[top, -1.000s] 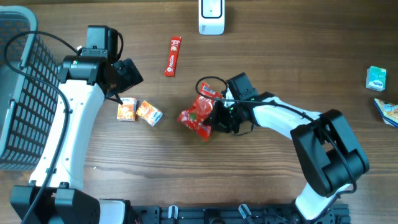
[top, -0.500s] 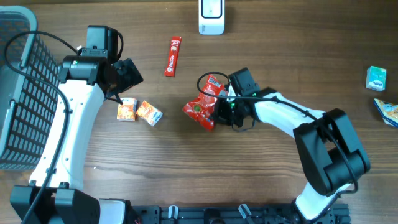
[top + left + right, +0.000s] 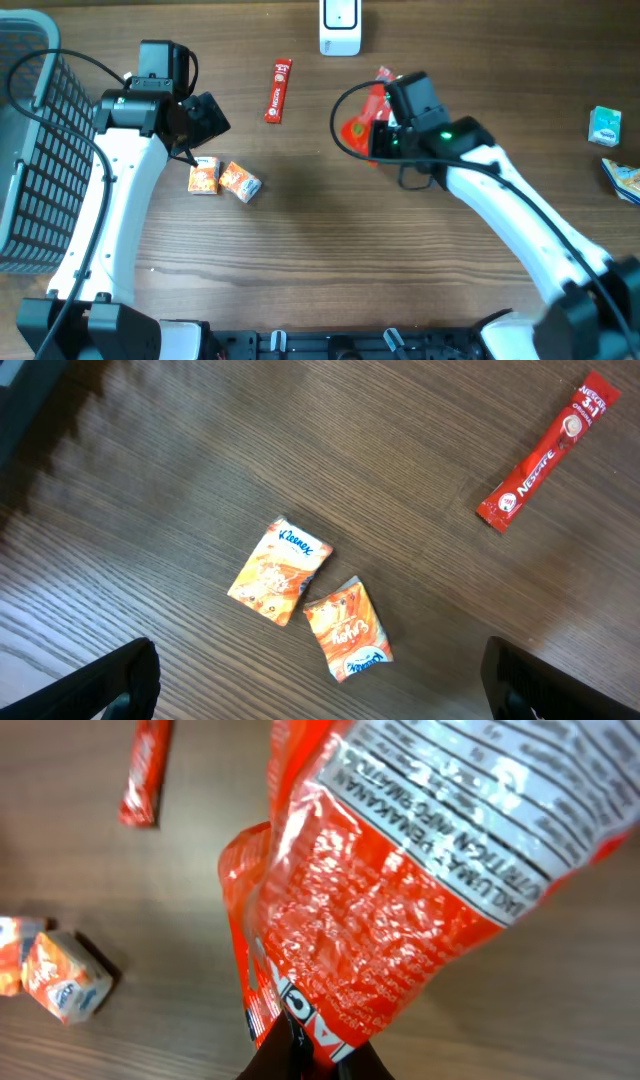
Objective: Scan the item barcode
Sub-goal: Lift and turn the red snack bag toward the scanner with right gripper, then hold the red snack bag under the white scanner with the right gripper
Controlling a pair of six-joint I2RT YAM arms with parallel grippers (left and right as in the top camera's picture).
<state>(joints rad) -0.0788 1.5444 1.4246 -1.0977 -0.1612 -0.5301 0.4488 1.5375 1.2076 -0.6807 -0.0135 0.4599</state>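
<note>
One wire basket (image 3: 30, 150) sits at the left edge of the wooden table (image 3: 300, 260). Next to it the left gripper (image 3: 320, 680) hangs with its jaws spread wide and empty above an orange Kleenex pack (image 3: 279, 571) and a second orange packet (image 3: 347, 629) just beside it. Further right lies a red Nescafé stick (image 3: 278, 90). The right gripper (image 3: 300, 1055) is clamped on the red snack bag (image 3: 362, 125), near the white scanner (image 3: 340, 27). A green tissue pack (image 3: 604, 127) lies far right.
</note>
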